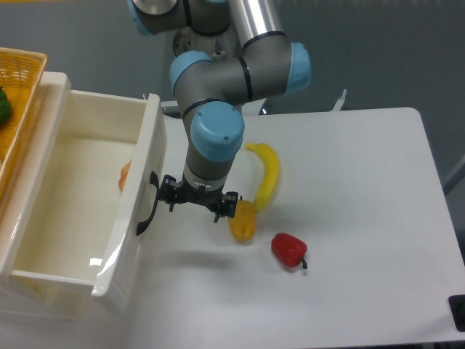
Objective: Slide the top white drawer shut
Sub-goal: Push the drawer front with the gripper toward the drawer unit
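Note:
The top white drawer (123, 254) stands pulled out from the cabinet at the left, its cream interior showing and a small orange thing (125, 175) lying inside against the front panel. Its curved black handle (146, 204) faces right. My gripper (198, 206) hangs low just right of that front panel, fingers spread open with nothing between them, and its left fingertip (168, 201) sits right beside the handle; whether it touches I cannot tell.
A yellow banana (268, 174), a yellow pepper (242, 222) and a red pepper (289, 249) lie on the white table right of the gripper. A yellow wicker basket (25, 102) holding something green (3, 107) sits on the cabinet at far left.

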You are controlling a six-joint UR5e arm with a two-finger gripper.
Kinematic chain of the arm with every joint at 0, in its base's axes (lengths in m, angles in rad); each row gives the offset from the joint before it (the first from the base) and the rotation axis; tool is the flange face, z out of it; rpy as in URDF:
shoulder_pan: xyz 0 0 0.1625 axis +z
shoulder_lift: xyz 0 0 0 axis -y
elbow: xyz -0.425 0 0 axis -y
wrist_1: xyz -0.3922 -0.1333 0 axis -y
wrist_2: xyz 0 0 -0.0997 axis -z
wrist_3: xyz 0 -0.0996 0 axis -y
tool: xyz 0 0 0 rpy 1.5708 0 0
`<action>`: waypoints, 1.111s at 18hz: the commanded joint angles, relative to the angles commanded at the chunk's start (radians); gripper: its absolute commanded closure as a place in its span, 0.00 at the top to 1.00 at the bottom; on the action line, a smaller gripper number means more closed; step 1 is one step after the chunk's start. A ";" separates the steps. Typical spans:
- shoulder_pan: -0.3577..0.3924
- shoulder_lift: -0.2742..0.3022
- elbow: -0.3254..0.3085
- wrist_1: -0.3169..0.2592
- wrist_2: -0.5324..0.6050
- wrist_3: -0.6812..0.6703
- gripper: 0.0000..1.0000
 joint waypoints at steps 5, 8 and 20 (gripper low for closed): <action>-0.014 0.014 0.000 -0.003 -0.003 0.000 1.00; -0.020 0.020 -0.003 -0.005 -0.003 0.002 1.00; 0.074 -0.024 0.058 0.003 -0.005 0.009 1.00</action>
